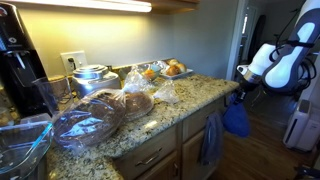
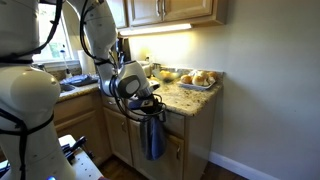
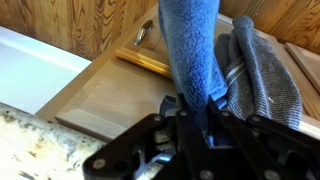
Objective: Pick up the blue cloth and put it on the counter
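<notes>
1. Clamped on the blue cloth (image 3: 195,50), my claw (image 3: 196,112) had both fingers pressed in against the fabric, as the wrist view showed.
2. Seen from the wrist, the cloth ran away from my fingers in one long folded strip, lying across the wooden cabinet front (image 3: 105,95).
3. Just beside the strip hung a grey towel (image 3: 262,70), bunched and touching or nearly touching the cloth's edge; I could not tell which.
4. A metal drawer handle (image 3: 142,35) sat on the other side of the strip, near it but apart.
5. In an exterior view the cloth dangled under my claw off the end of the counter (image 1: 198,93), its bulk below the level of the granite top, not resting on it.
6. That view also showed the grey towel draped on the cabinet front, between the cloth and the drawers.
7. Farther along the granite stood a tray of bread rolls (image 1: 172,69), a bagged loaf (image 1: 130,103), a metal pot (image 1: 92,75) and clear plastic containers (image 1: 85,125), all well apart from my claw.
8. A black coffee maker (image 1: 15,60) stood at the far end by the wall.
</notes>
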`<action>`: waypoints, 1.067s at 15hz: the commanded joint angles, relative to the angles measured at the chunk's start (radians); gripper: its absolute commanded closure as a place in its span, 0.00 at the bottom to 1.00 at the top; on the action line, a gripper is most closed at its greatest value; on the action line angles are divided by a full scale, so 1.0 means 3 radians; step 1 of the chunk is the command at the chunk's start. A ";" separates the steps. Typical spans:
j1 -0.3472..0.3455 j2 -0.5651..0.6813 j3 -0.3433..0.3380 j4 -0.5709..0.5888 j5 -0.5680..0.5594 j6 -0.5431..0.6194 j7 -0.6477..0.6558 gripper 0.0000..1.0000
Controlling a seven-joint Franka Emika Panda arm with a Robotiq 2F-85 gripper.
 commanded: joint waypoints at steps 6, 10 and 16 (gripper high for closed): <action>0.1751 -0.0105 -0.1816 0.0018 0.0157 -0.0219 -0.0119 0.90; 0.2509 0.0012 -0.2520 0.0115 0.0193 -0.0265 -0.0069 0.90; 0.3573 0.0246 -0.3456 0.0332 0.0230 -0.0480 -0.0027 0.90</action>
